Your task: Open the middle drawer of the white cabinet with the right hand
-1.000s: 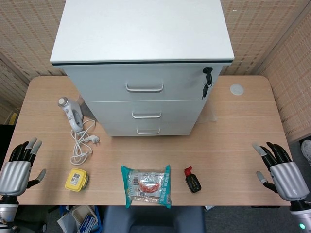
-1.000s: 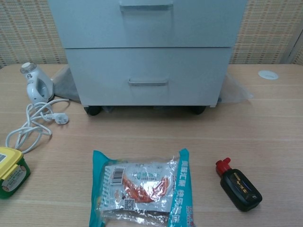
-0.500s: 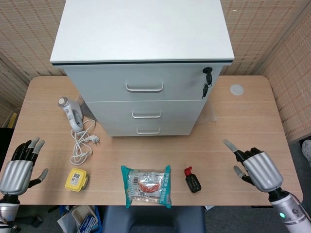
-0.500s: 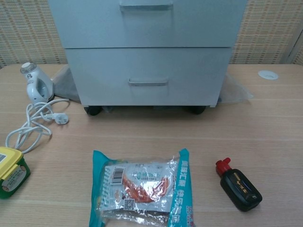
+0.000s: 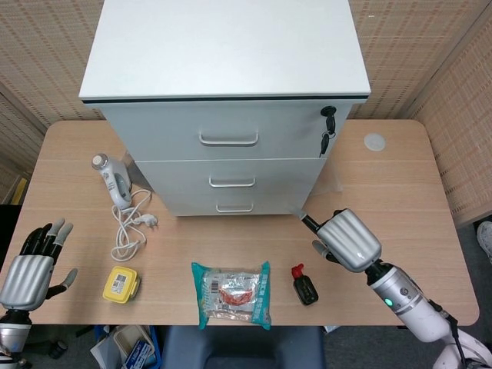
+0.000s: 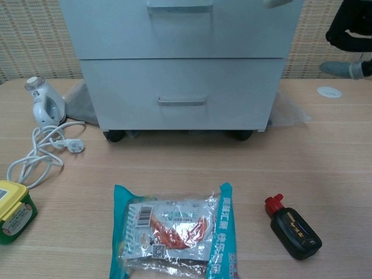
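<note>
At the back of a pale wooden worktop [image 5: 369,200] stands the white cabinet [image 5: 223,84], with three drawers stacked one above another. Its middle drawer [image 5: 231,178] sits fully closed, flush with the drawers above and below, and its small metal handle [image 5: 231,183] is untouched. A bunch of dark keys [image 5: 328,129] hangs from the lock at the top right corner of the cabinet front. From the head view, the right hand [image 5: 346,240] hovers above the worktop in front of the cabinet's lower right corner, near it but clearly apart from the drawer handle; it holds nothing, and one finger points toward the cabinet, the others curled in. The left hand [image 5: 31,265] hovers at the near left edge, fingers apart and empty. Scattered on the worktop are a white handheld appliance [image 5: 112,178] with a coiled white cord [image 5: 129,223], a small yellow container [image 5: 121,284], a teal snack packet [image 5: 231,294] and a small black bottle with a red cap [image 5: 304,284]. By my reading, the task has barely begun: the reach is under way, but taking hold of the handle and pulling the drawer out both remain to be done.
</note>
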